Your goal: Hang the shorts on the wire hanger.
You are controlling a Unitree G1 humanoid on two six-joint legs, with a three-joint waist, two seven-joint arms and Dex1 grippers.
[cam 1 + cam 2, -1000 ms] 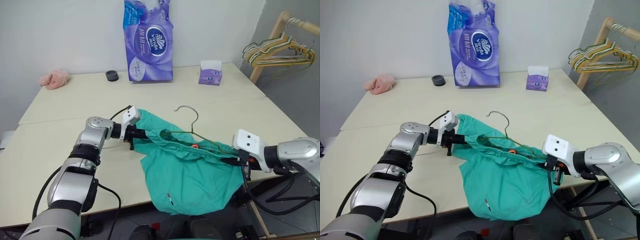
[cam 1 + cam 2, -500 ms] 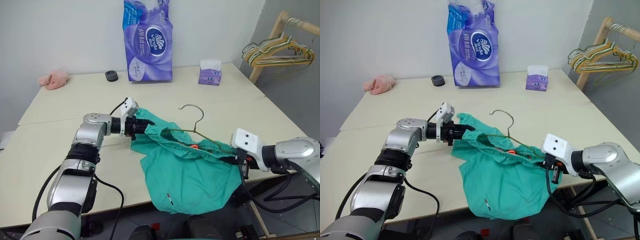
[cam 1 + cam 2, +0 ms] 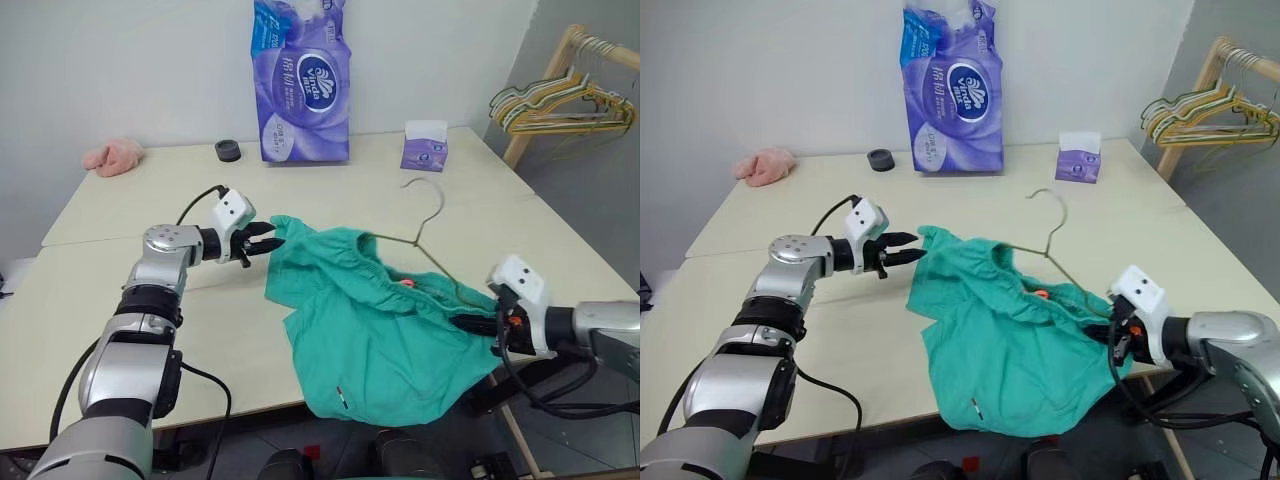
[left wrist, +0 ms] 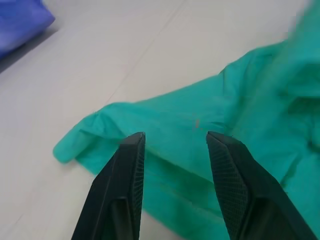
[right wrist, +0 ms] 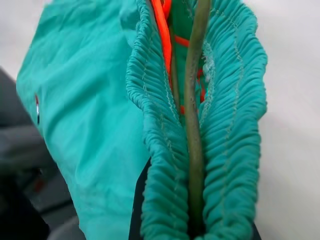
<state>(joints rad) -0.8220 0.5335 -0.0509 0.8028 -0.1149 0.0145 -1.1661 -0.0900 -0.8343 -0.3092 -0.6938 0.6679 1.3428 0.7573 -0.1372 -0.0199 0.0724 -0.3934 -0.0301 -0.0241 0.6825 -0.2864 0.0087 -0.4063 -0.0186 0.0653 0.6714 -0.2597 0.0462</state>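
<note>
Head pair: looking forward and down, sharing the worktop (image 3: 120, 300).
Wrist views: peering close at the shorts (image 4: 210, 130).

Cream table (image 3: 120, 300) carries shorts (image 3: 380, 330), tissue pack (image 3: 303, 80).

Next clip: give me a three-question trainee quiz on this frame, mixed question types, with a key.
1. True or false: the left gripper is clamped on the shorts.
2. What does the right gripper pinch? A) only the hanger B) the shorts' waistband together with the hanger wire C) the tissue box
3. Fill in: the hanger's hook points toward the ____ edge of the table.

Key:
1. False: its fingers stand open, just short of the cloth.
2. B
3. Far
</note>
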